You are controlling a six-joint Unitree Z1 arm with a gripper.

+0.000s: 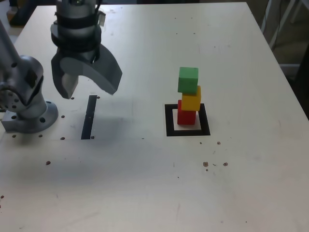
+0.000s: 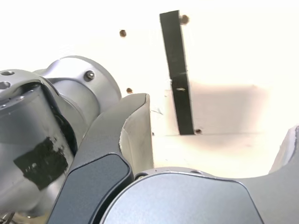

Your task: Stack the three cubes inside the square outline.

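Cubes stacked in a little tower: red cube (image 1: 186, 116) at the bottom inside the square outline (image 1: 188, 131), yellow cube (image 1: 191, 98) next, green cube (image 1: 188, 80) on top, each turned a bit. Gripper (image 1: 86, 87) wide open and holding nothing, well apart at nine o'clock from the tower, above the thin black strip (image 1: 89, 117). Probably pulled clear so as not to bump the tower. Looks all done.

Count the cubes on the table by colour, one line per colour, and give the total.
Green cube: 1
Yellow cube: 1
Red cube: 1
Total: 3 cubes, stacked in one tower inside the square outline.
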